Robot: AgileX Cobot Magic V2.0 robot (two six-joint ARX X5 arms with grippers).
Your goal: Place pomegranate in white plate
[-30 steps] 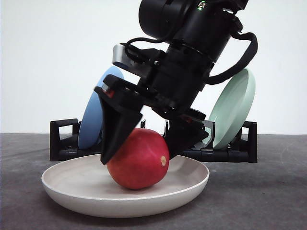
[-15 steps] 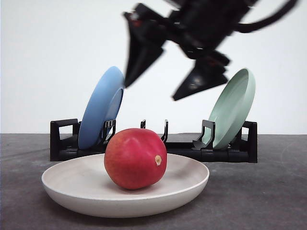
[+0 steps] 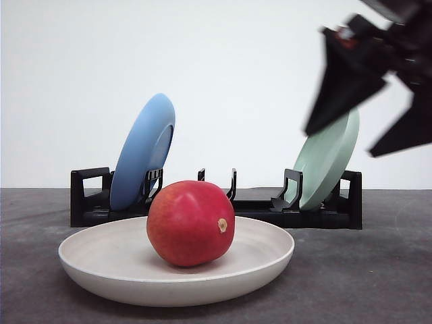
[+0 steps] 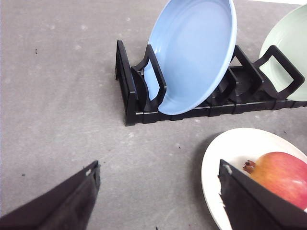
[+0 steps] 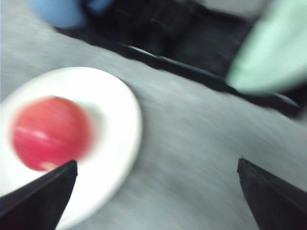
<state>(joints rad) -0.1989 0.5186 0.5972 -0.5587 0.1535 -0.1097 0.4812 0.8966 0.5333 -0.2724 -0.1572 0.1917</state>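
Note:
The red pomegranate [image 3: 190, 223] rests in the middle of the white plate [image 3: 270, 260] at the table's front, its tan nub turned to the right. High on the right, well clear of the fruit, my right gripper [image 3: 339, 143] hangs open and blurred. The right wrist view shows the pomegranate [image 5: 50, 132] on the white plate [image 5: 120, 115] beyond that gripper's [image 5: 156, 164] spread fingers. My left gripper [image 4: 158, 167] is open over bare table, with the white plate [image 4: 225, 148] and the pomegranate [image 4: 283, 172] beside one finger.
A black dish rack [image 3: 88, 196] stands behind the white plate. It holds a blue plate [image 3: 143, 152] on its left and a pale green plate [image 3: 331, 169] on its right, both on edge. Grey tabletop [image 3: 378, 270] lies all around.
My right gripper let go of the pomegranate, rose, and swung off to the upper right. The fruit settled slightly in the plate and stays there.

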